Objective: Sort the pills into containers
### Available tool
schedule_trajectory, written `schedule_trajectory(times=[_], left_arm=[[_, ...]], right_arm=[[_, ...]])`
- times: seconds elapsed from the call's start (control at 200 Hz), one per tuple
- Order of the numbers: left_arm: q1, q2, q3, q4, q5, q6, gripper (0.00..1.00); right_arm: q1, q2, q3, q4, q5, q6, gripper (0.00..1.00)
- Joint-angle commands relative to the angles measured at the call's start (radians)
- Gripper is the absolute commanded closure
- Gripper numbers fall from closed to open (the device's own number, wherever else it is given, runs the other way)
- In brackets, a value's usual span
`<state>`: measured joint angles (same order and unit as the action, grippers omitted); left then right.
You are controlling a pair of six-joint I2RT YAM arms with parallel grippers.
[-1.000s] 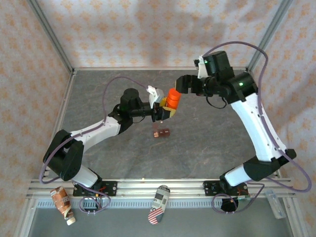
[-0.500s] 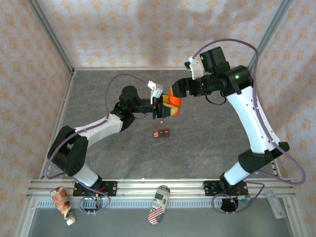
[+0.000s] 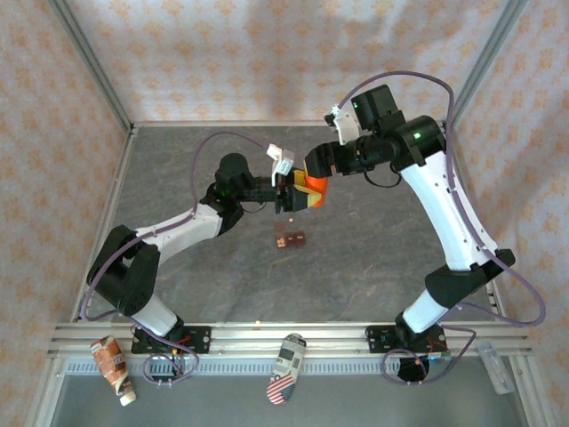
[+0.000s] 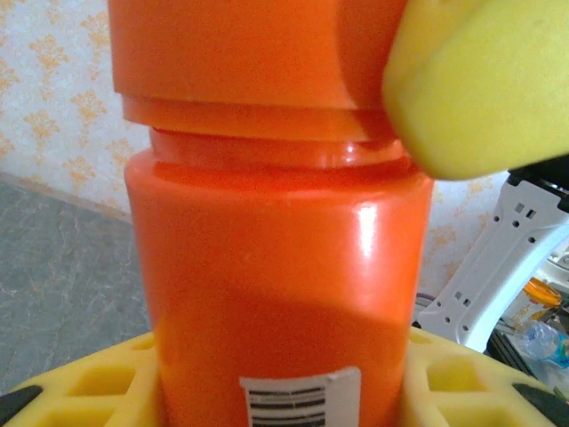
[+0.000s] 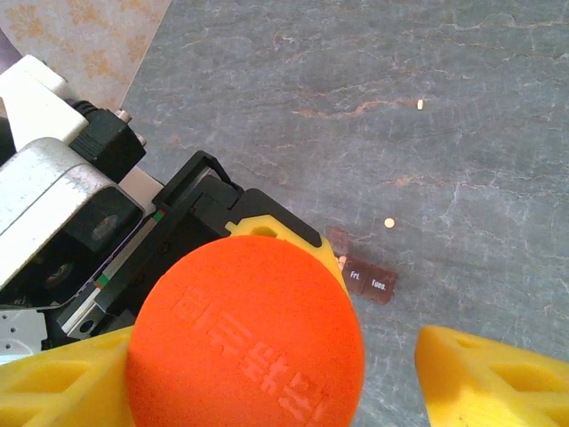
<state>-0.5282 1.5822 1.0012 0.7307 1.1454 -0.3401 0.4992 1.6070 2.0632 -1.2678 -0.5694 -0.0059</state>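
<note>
While my left gripper [image 3: 296, 199] clamps the stiff, probably slick orange bottle [image 4: 276, 267], my right gripper [image 3: 316, 169] straddles its cap [image 5: 244, 342], jaws apart; I'd grip there.

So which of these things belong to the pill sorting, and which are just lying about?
Part of the job: orange bottle, pill box, loose pills.
Lying about: crumpled packet, flag-patterned wrapper, both below the front rail.
</note>
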Motion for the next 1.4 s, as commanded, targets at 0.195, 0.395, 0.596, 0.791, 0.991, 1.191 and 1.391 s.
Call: schedule_trajectory(times=[0.195,0.395,0.596,0.791,0.991,1.191,1.391], left_arm=[[0.000,0.019,0.040,0.038,0.038,-0.001,1.00],[0.000,0.022,0.037,0.036,0.034,0.001,1.00],[-0.001,0.020,0.048,0.028,0.038,0.003,1.00],[0.000,0.016,0.050,0.018,0.039,0.007,1.00],[0.000,0.006,0.062,-0.041,0.041,0.044,1.00],[0.000,-0.020,0.092,-0.199,0.039,0.152,1.00],[0.000,-0.052,0.142,-0.447,0.024,0.320,1.00]], right_arm=[[0.004,-0.001,0.062,0.010,0.014,0.004,0.24],[0.004,-0.004,0.060,0.009,0.016,0.011,0.26],[0.004,-0.006,0.029,0.019,0.019,0.015,0.30],[0.004,0.007,0.031,0.015,0.028,0.014,0.40],[0.004,0.014,0.032,0.009,0.028,0.013,0.47],[0.004,0.029,0.049,-0.027,0.029,-0.003,0.61],[0.017,0.035,0.054,-0.097,0.103,-0.066,0.64]])
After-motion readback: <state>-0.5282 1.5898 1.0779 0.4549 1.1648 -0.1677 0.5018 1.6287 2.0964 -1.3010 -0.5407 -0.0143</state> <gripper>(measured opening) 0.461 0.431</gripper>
